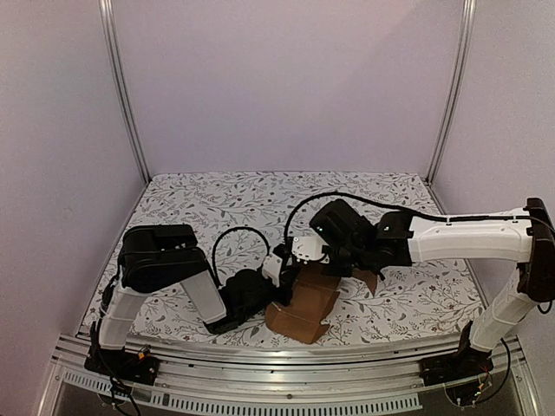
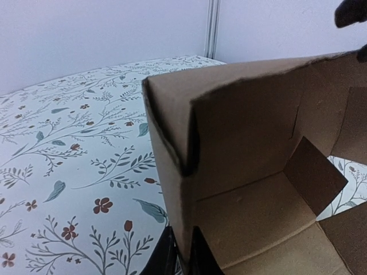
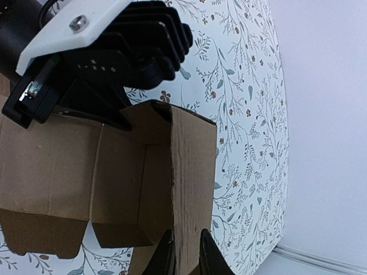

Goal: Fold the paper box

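Note:
The paper box (image 1: 305, 308) is plain brown cardboard, partly folded up, with raised walls and loose flaps, near the table's front middle. My left gripper (image 1: 276, 270) is shut on one upright wall; its two dark fingertips pinch the wall's edge in the left wrist view (image 2: 182, 258), where the box (image 2: 258, 172) fills the right half. My right gripper (image 1: 334, 256) is shut on another wall; its fingertips clamp a folded panel in the right wrist view (image 3: 186, 258), where the box (image 3: 114, 177) shows its open inside.
The table carries a white floral cloth (image 1: 217, 208). Metal frame posts (image 1: 121, 87) stand at the back corners and a rail (image 1: 260, 364) runs along the front edge. The right arm's wrist (image 3: 97, 51) hangs close over the box.

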Controlling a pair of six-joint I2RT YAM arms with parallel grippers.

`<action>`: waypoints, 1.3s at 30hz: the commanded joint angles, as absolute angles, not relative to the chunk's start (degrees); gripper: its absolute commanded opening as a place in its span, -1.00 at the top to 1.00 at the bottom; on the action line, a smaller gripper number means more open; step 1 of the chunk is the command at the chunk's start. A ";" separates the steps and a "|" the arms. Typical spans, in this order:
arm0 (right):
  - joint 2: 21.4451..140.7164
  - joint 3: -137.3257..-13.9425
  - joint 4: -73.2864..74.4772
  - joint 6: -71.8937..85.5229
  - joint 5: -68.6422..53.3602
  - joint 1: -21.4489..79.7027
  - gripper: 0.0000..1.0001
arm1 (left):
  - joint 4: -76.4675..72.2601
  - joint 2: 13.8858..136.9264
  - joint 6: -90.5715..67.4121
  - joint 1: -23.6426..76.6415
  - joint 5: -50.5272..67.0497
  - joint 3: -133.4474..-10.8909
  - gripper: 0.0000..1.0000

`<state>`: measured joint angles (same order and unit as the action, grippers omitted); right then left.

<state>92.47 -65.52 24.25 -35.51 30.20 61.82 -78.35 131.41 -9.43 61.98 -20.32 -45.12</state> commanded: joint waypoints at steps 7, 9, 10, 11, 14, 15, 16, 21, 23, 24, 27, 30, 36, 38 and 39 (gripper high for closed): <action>88.85 -73.88 48.81 -29.64 10.41 56.21 0.12 | -87.36 132.86 -6.19 62.58 -21.71 -44.56 0.79; 88.94 -77.91 51.20 -27.23 4.47 52.21 0.11 | -87.29 132.65 -5.71 62.58 -21.35 -44.18 0.78; 89.42 -80.45 52.44 -25.63 1.45 50.08 0.11 | -87.19 132.43 -5.42 62.58 -21.04 -44.09 0.77; 90.12 -84.42 53.45 -24.34 -2.59 47.78 0.03 | -87.12 132.35 -5.30 62.58 -20.64 -43.97 0.77; 95.26 -93.06 56.60 -19.41 -11.49 41.22 -0.21 | -86.70 132.00 -5.03 62.58 -18.60 -43.86 0.75; 98.36 -95.73 57.77 -17.54 -14.64 39.72 -0.28 | -86.31 131.82 -5.03 62.59 -18.15 -43.92 0.75; 100.44 -98.18 58.83 -16.49 -17.58 38.44 -0.34 | -86.11 131.69 -4.95 62.65 -17.69 -43.99 0.74; 114.17 -106.84 64.06 -13.47 -25.94 36.36 -0.56 | -84.95 131.11 -4.75 62.67 -16.94 -44.16 0.73; 118.48 -108.66 65.76 -13.62 -27.56 36.25 -0.58 | -83.75 130.46 -4.45 62.67 -16.77 -44.36 0.73; 120.25 -109.28 66.43 -13.62 -28.38 36.15 -0.59 | -83.07 130.17 -4.32 62.67 -16.65 -44.45 0.72; 123.24 -109.37 67.64 -13.86 -30.47 36.09 -0.59 | -81.27 129.42 -3.84 62.67 -16.92 -44.85 0.71; 124.03 -108.44 67.70 -14.09 -31.70 35.99 -0.54 | -80.14 129.07 -3.51 62.67 -17.25 -45.31 0.71; 125.42 -106.97 67.60 -14.11 -33.95 35.72 -0.38 | -78.74 128.93 -2.96 62.62 -16.90 -46.63 0.70; 125.74 -106.96 67.81 -13.85 -35.97 35.11 -0.36 | -78.03 128.81 -2.67 62.67 -16.89 -47.20 0.70; 125.89 -106.95 67.89 -13.40 -37.40 34.71 -0.36 | -77.52 128.84 -2.40 62.64 -16.82 -47.65 0.70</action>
<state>124.44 -107.55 66.37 -14.15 -32.58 35.75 -77.69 130.82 -3.99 62.00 -17.15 -45.82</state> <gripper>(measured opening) 0.683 0.148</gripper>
